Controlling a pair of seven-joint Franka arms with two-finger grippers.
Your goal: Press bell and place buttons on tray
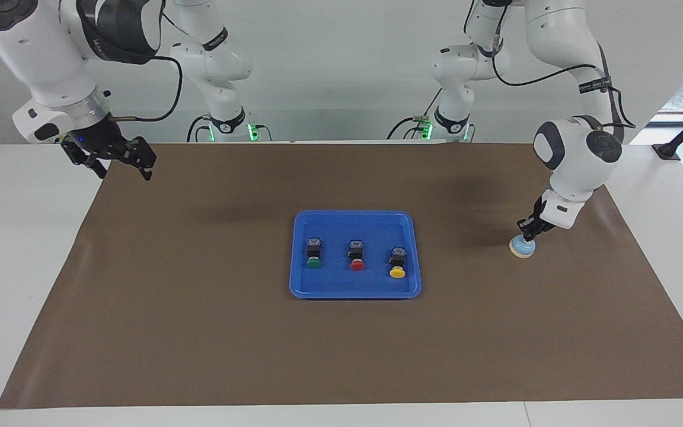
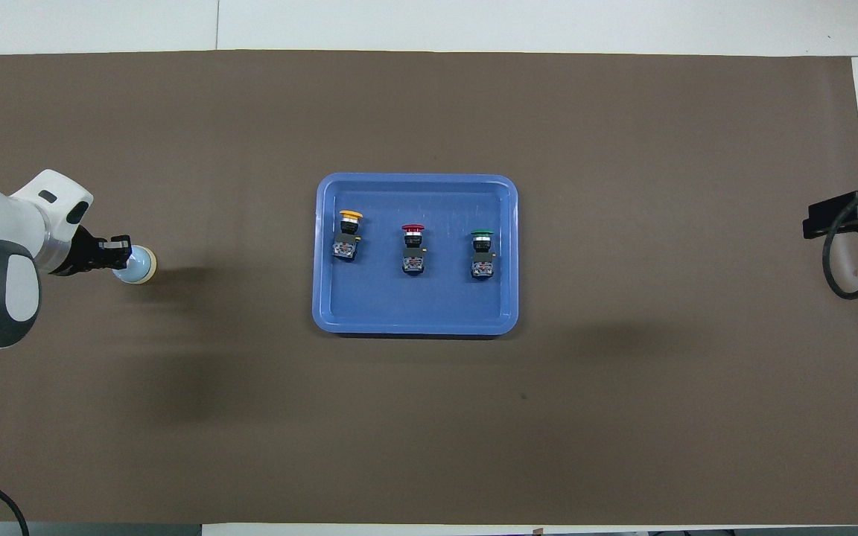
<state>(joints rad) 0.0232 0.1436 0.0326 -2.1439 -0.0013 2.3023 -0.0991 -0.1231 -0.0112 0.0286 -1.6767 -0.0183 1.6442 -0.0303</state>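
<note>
Three buttons lying in one tray, and one bell under the left gripper.

The tray lies at the middle of the brown mat and holds all three buttons in a row, each on its side with its cap pointing away from the robots: the green button toward the right arm's end, the red button in the middle, the yellow button toward the left arm's end. The bell stands on the mat well apart from the tray, toward the left arm's end. The left gripper is directly over the bell, its tips at the dome's top; its fingers are pressed together. The right gripper hangs with fingers spread, holding nothing, over the mat's edge at the right arm's end, well apart from the tray.
</note>
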